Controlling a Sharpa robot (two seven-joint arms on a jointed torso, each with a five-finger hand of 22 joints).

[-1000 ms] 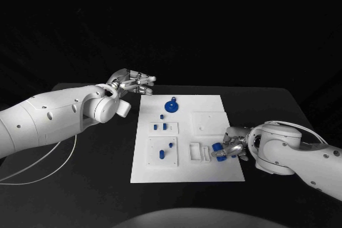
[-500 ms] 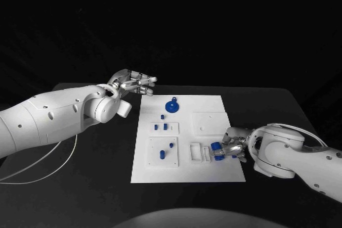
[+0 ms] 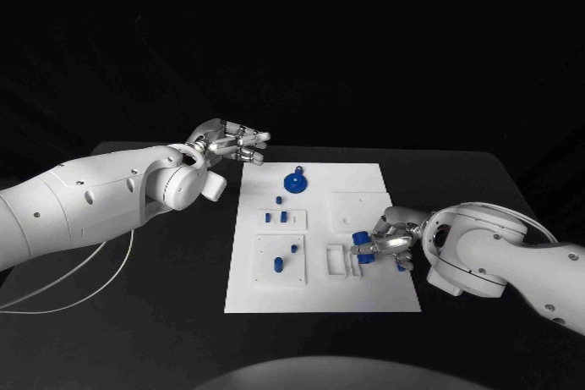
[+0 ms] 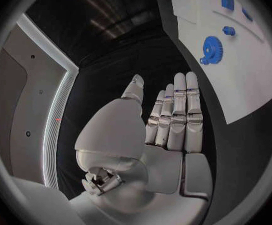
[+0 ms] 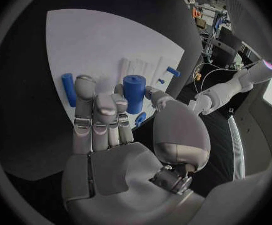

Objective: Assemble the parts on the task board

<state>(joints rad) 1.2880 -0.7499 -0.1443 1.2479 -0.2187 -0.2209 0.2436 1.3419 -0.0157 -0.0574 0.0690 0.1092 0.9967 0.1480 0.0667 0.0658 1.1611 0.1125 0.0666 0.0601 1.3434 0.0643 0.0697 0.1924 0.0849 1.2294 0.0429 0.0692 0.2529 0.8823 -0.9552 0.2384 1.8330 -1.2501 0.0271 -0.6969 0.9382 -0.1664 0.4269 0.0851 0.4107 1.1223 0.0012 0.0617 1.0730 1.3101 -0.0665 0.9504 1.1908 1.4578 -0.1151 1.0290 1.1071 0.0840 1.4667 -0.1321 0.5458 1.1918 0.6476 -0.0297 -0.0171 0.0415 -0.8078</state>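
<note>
while the right hand [image 3: 388, 243] holds the blue cylinder [image 5: 133, 93] between thumb and fingers over the near right part of the task board [image 3: 372, 174], you can treat that piece as a small, rigid plastic peg: light, hard, and probably smooth enough to slide if the pinch loosens. in the right wrist view it stands roughly upright in the fingertips [image 5: 86, 87], its flat top clear of them, so your hold is on the lower side wall. that looks like the sensible place, since it leaves one end free to enter a socket; whether the bottom end is free too, you cannot tell from here. a second blue peg [image 5: 68, 89] lies flat on the board just beyond the fingers, apart from them.

your left hand [image 3: 226, 140] hangs off the far left corner of the board with nothing in it, fingers extended side by side and slightly apart. the blue gear [image 3: 295, 183] sits on the board's far end, well apart from the right hand, and small blue pieces [image 3: 276, 216] stand in the white blocks toward the left. the white slotted block [image 3: 342, 260] lies just beside the held peg. judge it a fragile-free part, but keep the pinch firm and square, since a tilted round peg will likely jam or roll out.
</note>
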